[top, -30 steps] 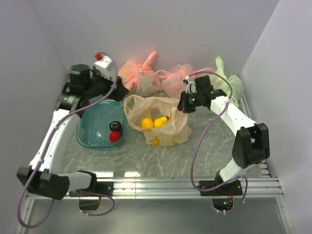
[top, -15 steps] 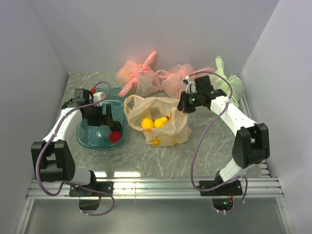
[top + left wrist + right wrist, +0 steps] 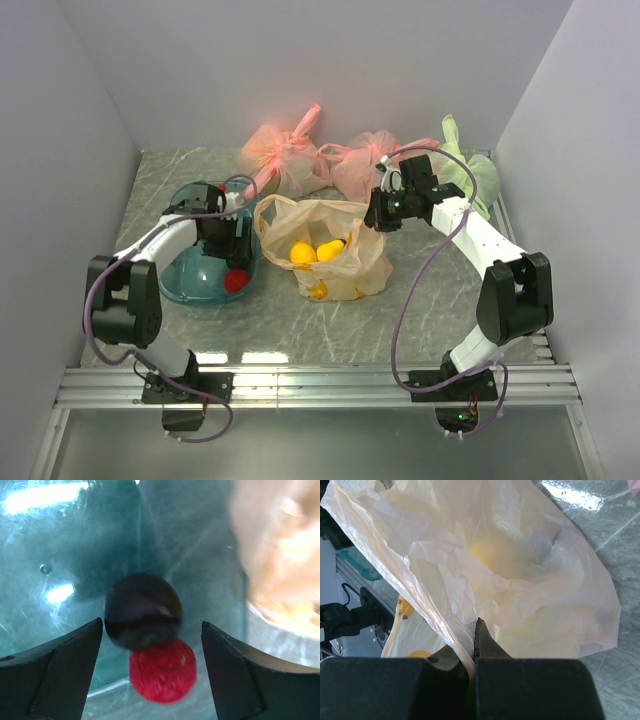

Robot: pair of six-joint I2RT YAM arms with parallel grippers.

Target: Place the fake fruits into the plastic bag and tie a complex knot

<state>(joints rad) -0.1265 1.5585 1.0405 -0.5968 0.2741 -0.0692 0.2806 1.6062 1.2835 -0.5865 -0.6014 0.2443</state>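
Observation:
The pale orange plastic bag [image 3: 325, 250] lies open mid-table with yellow fruits [image 3: 302, 252] inside. My right gripper [image 3: 378, 218] is shut on the bag's right rim, and the plastic [image 3: 470, 575] shows pinched between its jaws in the right wrist view. My left gripper [image 3: 232, 252] is open, down inside the teal bowl [image 3: 185, 275]. In the left wrist view a dark purple-black fruit [image 3: 143, 611] and a red fruit [image 3: 162, 670] touch each other between my open fingers [image 3: 60, 665]. The red fruit [image 3: 236, 281] also shows from above.
Two pink knotted bags [image 3: 282, 158] [image 3: 360, 162] lie at the back, and a light green bag [image 3: 470, 175] sits at the back right. Walls close in on the left, back and right. A metal rail [image 3: 320, 385] runs along the near edge.
My left arm has swung from the back left, down and right into the teal bowl, over the dark and red fruits. The right gripper and the bag have not moved.

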